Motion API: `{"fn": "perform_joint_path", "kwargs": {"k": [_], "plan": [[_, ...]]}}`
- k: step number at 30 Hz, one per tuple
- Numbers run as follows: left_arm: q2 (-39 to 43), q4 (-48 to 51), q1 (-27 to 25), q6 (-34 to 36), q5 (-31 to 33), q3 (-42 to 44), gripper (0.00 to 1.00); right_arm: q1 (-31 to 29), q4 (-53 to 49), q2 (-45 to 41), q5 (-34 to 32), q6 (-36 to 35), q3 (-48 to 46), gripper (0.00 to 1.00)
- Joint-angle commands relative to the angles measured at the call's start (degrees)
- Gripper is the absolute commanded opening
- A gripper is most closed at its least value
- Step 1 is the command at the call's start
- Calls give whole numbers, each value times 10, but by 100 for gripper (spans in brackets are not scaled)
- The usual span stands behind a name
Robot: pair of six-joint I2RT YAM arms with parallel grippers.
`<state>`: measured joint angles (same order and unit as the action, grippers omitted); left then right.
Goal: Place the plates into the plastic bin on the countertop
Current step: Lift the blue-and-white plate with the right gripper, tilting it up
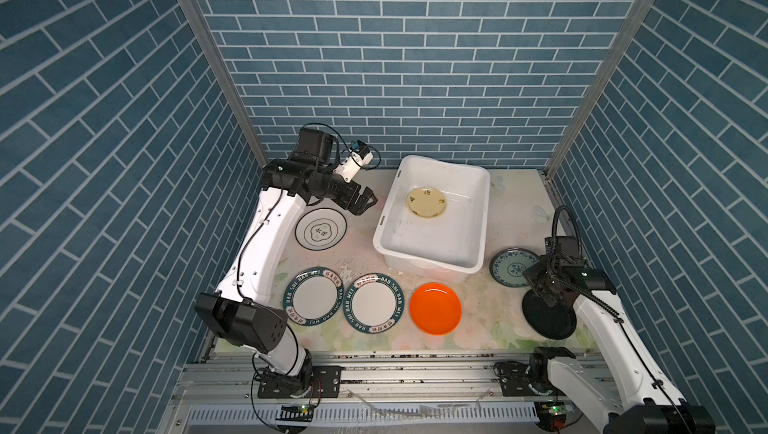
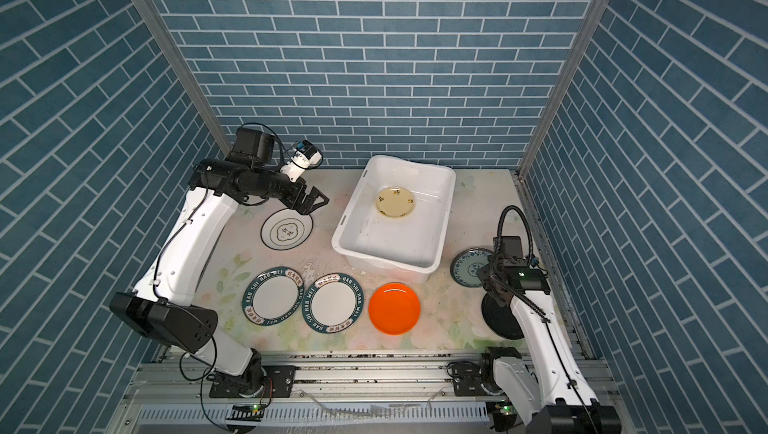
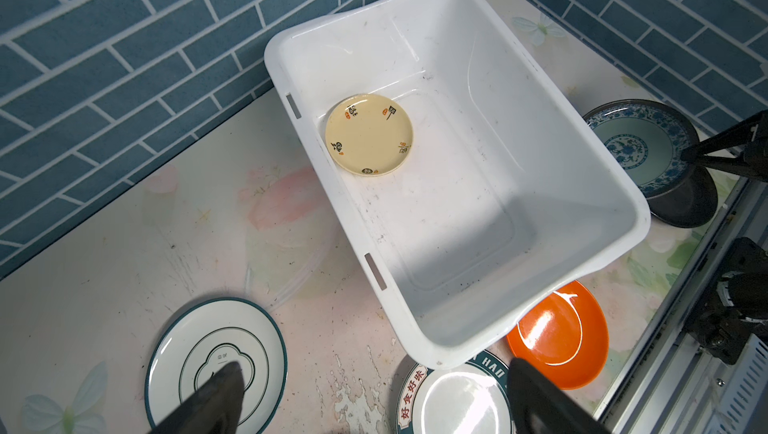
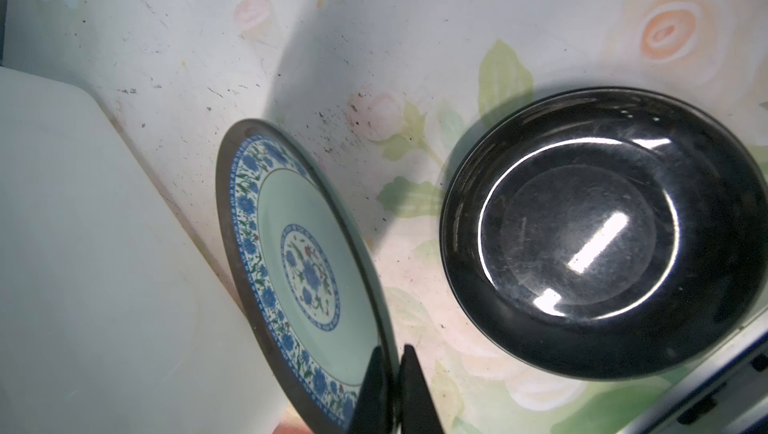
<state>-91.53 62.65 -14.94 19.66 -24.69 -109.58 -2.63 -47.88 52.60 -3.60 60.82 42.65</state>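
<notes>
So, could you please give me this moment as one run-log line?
left tool: open, empty | right tool: shut on blue-green plate rim | plastic bin: holds cream-yellow plate only

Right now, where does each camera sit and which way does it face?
Top views: high over the front, facing down at the countertop and plastic bin; the left arm and right arm show.
Left wrist: on the left arm, facing down into the bin at the cream-yellow plate; the open left gripper shows.
Right wrist: on the right arm, facing the tilted blue-green patterned plate pinched by the right gripper.
Shared: both wrist views catch that plate and the black plate.
</notes>
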Motion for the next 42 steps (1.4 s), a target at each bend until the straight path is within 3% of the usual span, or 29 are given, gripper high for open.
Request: {"fn": "perform_joint_path", "kwargs": {"k": [1,20,42], "plan": [[-5,1,-4,-7,-3,-15,100,7,-22,-5,-19,-22,25,0],[-21,-1,-4,-10,-5,-35,99,28,-67,9,-49,-77,142,0],[-13,-4,-3,-10,12,-33,99,32,-39,121,-18,-161,314,0]]}}
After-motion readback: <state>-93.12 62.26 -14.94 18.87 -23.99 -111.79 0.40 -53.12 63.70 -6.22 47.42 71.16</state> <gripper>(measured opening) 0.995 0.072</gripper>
